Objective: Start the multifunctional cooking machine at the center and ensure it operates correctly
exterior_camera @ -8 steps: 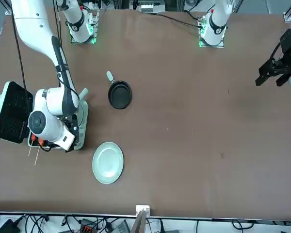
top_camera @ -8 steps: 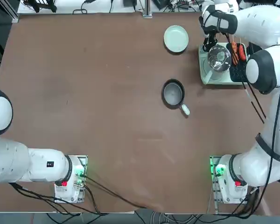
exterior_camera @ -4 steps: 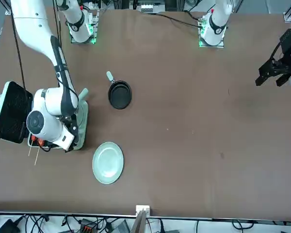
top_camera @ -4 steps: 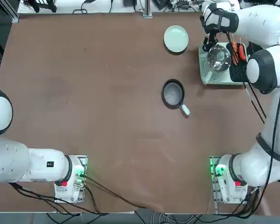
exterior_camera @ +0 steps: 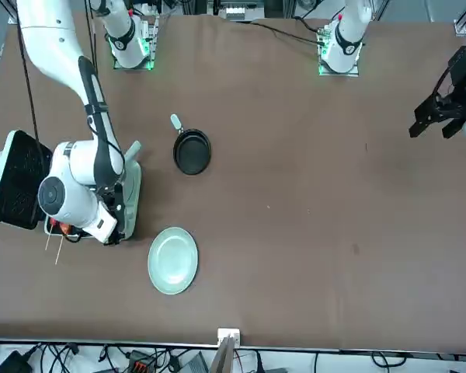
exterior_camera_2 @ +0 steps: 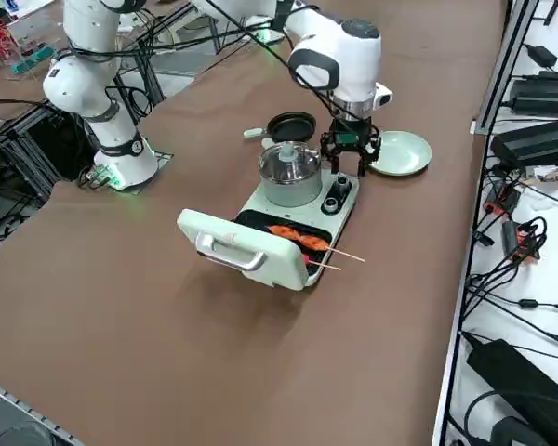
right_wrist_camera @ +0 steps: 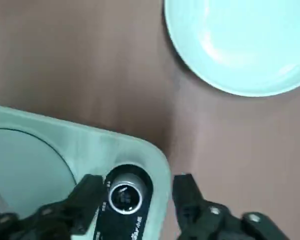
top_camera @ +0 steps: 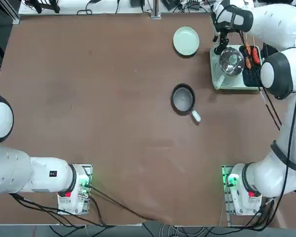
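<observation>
Right wrist view: the right hand (right_wrist_camera: 139,182) is released, its two fingers spread apart, with nothing gripped.
Knob position: a silver-rimmed corner knob (right_wrist_camera: 126,196) shows between the spread fingers; contact cannot be determined.
Finger alignment: one fingertip overlaps the cooking machine's corner; the other appears just outside its edge, against the desk (top_camera: 113,123).
Cooking machine: located on the far right part of the desk in the top view; its knob end (exterior_camera_2: 352,192) lies below the hand.
Steel pot: seated on the machine (exterior_camera_2: 290,177), glass lid fitted.
Hinged lid: swung open (exterior_camera_2: 251,251).
Grill plate: carries orange food on skewers (exterior_camera_2: 284,231).
Pale green plate: near the machine's knob end (right_wrist_camera: 240,45).
Frying pan: apart from the machine (top_camera: 182,98).
</observation>
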